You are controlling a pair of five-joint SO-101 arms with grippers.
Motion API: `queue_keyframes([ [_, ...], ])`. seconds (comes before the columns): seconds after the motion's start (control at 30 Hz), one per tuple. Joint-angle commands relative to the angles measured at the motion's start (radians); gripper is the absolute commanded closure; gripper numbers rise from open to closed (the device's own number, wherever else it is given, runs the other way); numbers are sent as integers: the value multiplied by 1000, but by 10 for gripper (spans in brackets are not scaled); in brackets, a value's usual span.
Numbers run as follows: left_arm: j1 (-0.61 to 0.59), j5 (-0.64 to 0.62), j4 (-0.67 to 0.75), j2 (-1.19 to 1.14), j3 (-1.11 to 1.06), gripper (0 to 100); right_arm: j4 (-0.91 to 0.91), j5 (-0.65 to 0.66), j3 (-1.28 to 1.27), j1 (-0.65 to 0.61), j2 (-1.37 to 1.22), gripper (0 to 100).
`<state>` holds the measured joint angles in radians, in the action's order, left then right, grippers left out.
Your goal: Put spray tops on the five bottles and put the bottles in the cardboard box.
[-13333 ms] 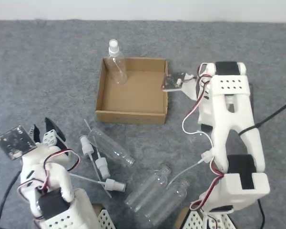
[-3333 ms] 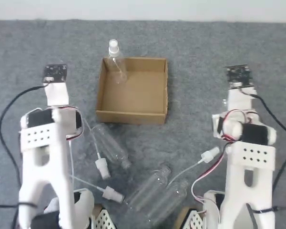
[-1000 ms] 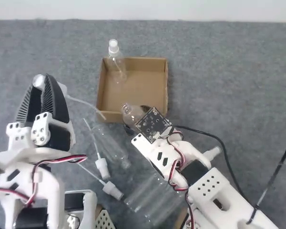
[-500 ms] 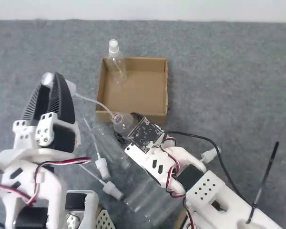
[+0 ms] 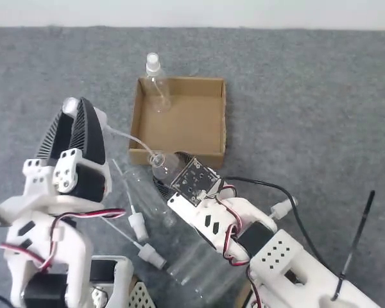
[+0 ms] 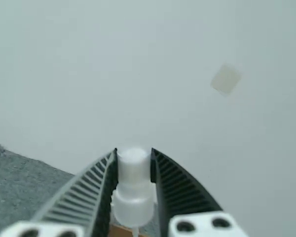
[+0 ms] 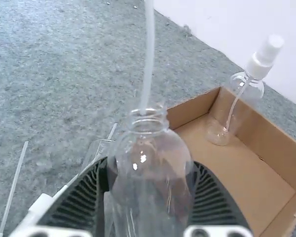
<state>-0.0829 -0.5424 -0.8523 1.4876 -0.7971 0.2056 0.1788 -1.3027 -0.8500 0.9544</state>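
Left gripper (image 6: 133, 154) grips white plastic spray top (image 6: 133, 190) | right gripper (image 7: 149, 169) grips clear plastic bottle (image 7: 148, 143) | tube (image 7: 148, 59) in its neck

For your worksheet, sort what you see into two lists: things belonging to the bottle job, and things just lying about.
Job: held spray top, held bottle, capped bottle, cardboard box, loose spray tops, loose bottles.
Lying about: black cable, carpet.

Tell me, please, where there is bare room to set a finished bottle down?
The cardboard box floor is mostly bare; only a capped bottle stands in its far left corner. The carpet right of the box is open. It is crowded near the box's front wall: the right gripper with its bottle, loose bottles and spray tops.
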Motion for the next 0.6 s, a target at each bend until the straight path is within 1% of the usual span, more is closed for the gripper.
queue_keyframes([
  [0.0,-15,-3,40,5,33,988,-21,21,15,-5,35,930],
  [0.13,-68,-8,41,5,25,988,-19,21,15,-5,35,930],
  [0.33,-68,-9,37,6,-5,988,-25,21,15,-5,35,930],
  [0.57,-2,-5,38,6,-47,988,-25,21,15,-5,35,930],
])
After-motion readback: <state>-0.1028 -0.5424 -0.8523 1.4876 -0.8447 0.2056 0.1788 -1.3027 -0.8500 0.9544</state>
